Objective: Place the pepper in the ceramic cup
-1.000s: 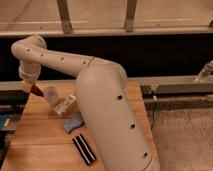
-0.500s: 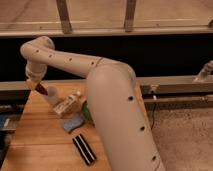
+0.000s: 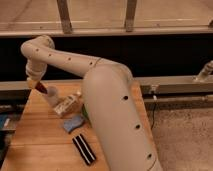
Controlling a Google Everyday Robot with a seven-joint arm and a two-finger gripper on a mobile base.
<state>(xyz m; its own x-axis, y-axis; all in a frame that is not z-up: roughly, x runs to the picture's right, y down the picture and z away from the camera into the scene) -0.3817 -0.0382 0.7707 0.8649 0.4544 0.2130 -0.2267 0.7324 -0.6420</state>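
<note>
Slightly to the right goes the gripper (image 3: 35, 84) since a moment ago, and it now hangs over the far left part of the wooden table (image 3: 40, 145), near the back edge. Its fingers are clamped on the pepper (image 3: 41, 88), a slim dark red sliver poking out to the lower right of the fingertips, clear of the wood.

Just right of and below the pepper stands the ceramic cup (image 3: 52, 97), pale and small, close to the table's far edge; the pepper's tip sits just above its rim, though whether it touches I cannot tell. Pressed against the cup's right side lies a tan, box-like packet (image 3: 68, 105), tilted. In front of that, toward the middle of the table, a blue item (image 3: 73, 123) lies flat. Nearer the front edge sits the black-and-white striped bar (image 3: 84, 148), angled. A sliver of green bowl (image 3: 85, 113) peeks out beside the arm (image 3: 112, 110), whose thick white bulk blocks much of the table's right side.
</note>
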